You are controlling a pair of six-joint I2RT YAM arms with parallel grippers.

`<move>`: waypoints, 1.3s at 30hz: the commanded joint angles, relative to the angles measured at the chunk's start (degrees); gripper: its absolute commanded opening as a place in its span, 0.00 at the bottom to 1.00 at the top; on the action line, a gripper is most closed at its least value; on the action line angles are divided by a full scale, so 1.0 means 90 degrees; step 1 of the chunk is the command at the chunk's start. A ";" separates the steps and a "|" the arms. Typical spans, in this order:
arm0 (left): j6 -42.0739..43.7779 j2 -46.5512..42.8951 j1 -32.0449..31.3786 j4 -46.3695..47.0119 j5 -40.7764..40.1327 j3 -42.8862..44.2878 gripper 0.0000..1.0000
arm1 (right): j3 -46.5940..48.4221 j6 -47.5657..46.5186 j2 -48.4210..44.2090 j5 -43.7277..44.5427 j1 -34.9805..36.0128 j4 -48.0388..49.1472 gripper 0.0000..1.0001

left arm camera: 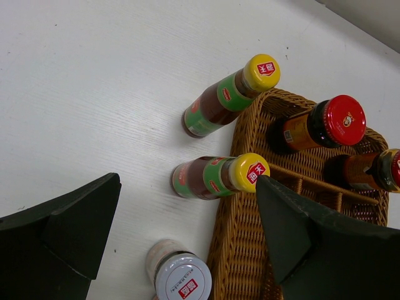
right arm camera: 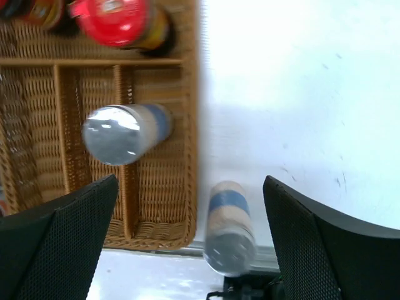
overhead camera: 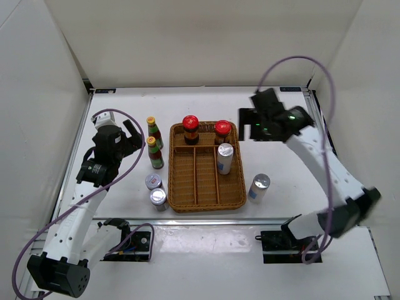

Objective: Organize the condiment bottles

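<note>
Presently, centre frame: wicker tray (overhead camera: 206, 204) holding two red-capped jars (overhead camera: 190, 128) (overhead camera: 222, 131) in its top compartment and one white shaker (overhead camera: 225, 157) upright in its right-hand slot. Second shaker (overhead camera: 259, 187) on the worktop (overhead camera: 287, 156), just right of the tray. Yellow-capped sauce bottles (overhead camera: 154, 132) (overhead camera: 155, 152) and short silver-lidded jars (overhead camera: 153, 181) (overhead camera: 158, 198) stand left of the tray. Left hand (overhead camera: 133, 139) spread, empty, beside the bottles; right hand (overhead camera: 245, 125) spread, empty, at the tray's upper right corner.

Brown woven wicker tray (overhead camera: 206, 206), red-capped dark jars (overhead camera: 190, 123), yellow-capped green-and-red-labelled sauce bottles (left arm camera: 225, 99), white blue-banded silver-topped shakers (right arm camera: 120, 134), white table (overhead camera: 281, 147)
</note>
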 commanded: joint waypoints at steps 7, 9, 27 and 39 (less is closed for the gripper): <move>-0.0011 -0.0133 -0.0023 0.0026 -0.0030 0.0003 1.00 | -0.2276 0.0623 -0.1236 -0.1272 -0.1143 -0.0025 0.97; -0.0011 -0.0133 -0.0023 0.0026 -0.0030 0.0003 1.00 | -0.2804 0.0692 -0.1236 -0.1506 -0.1143 0.0151 0.97; -0.0011 -0.0133 -0.0023 0.0026 -0.0030 0.0003 1.00 | -0.4075 0.0877 -0.1295 -0.2026 -0.1143 0.0493 0.53; -0.0011 -0.0133 -0.0023 0.0026 -0.0030 0.0003 1.00 | -0.2301 0.1014 -0.1812 -0.0699 -0.0383 -0.0620 0.18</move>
